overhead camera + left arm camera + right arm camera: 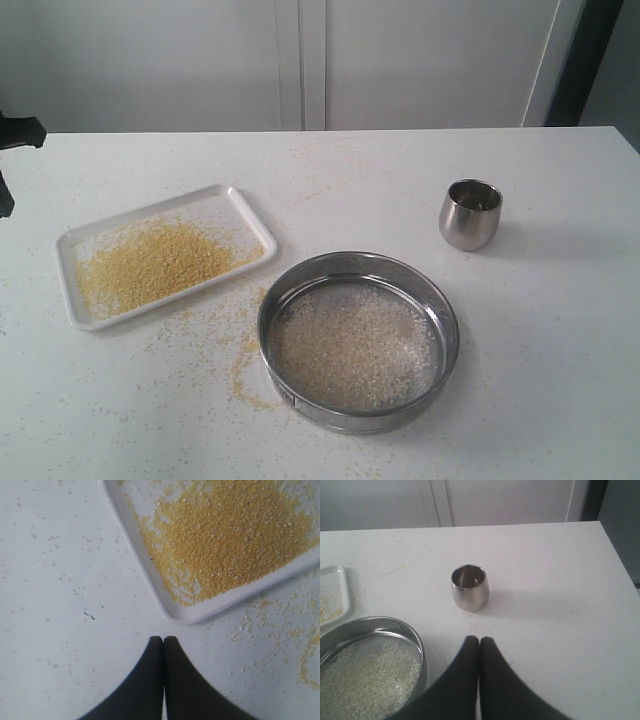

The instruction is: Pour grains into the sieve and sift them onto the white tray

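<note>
Light is bright, even and diffuse. The white table (560,300) is nearly washed out, with low contrast. A soft shadow falls right of the steel cup (470,214) in the exterior view, so the source sits to the left. The cup and the sieve (358,340) rim show dull reflections, no hard glare. The exterior view is soft and slightly noisy. The left wrist view is sharpest, and single grains (225,535) resolve.

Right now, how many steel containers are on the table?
2. The sieve sits nearer the exterior camera, holding pale grains; the small cup stands upright farther back, to its right in that view. Nothing seems hidden.

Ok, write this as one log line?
left gripper shut; right gripper shut; white tray: yellow grains; sieve: pale grains; cup upright
</note>
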